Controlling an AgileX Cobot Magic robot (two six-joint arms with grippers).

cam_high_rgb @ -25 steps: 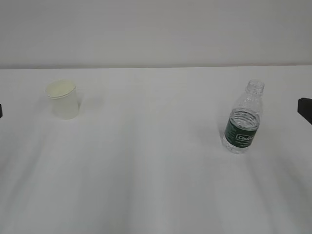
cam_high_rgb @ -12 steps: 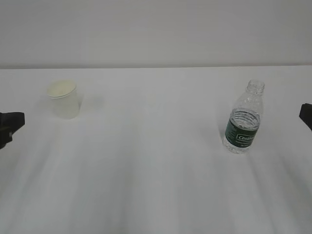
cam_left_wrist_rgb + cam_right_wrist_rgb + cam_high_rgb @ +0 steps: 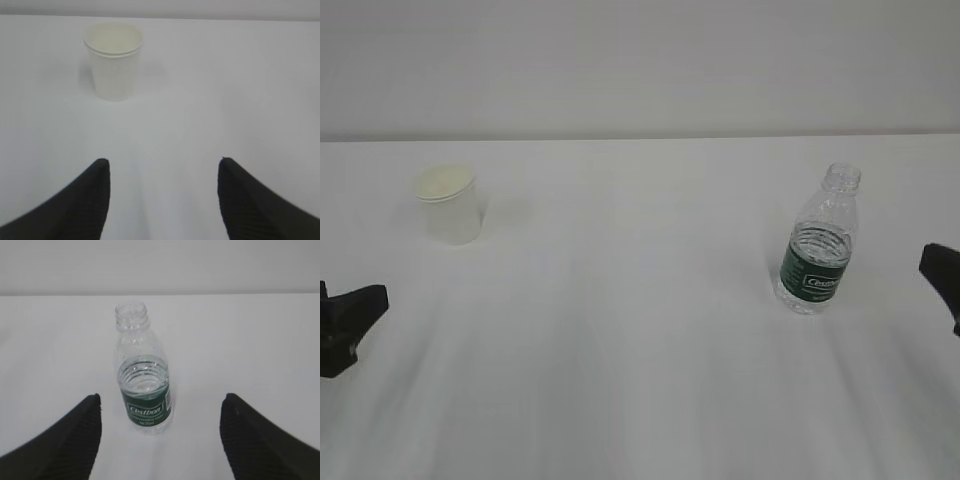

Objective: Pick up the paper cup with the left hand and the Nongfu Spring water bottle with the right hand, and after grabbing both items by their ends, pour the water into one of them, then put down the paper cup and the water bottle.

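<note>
Left hand (image 3: 162, 200): at the near left edge of the tabletop (image 3: 640, 360), fingers spread wide, nothing between them. I have it aimed at the cup but well short of it.

Paper cup (image 3: 449, 203): upright, far left, untouched. In the left wrist view it stands ahead and a little left of centre.

Water bottle (image 3: 818, 242): upright, right of centre, no cap, green label facing me. Water appears to reach about the top of the label.

Right hand (image 3: 160, 435): at the right edge, fingers spread wide, empty. The bottle sits ahead between the two fingers in the right wrist view, not touched.

Status, by my reading: nothing picked up yet. Both grasps, the pour and the set-down remain.
</note>
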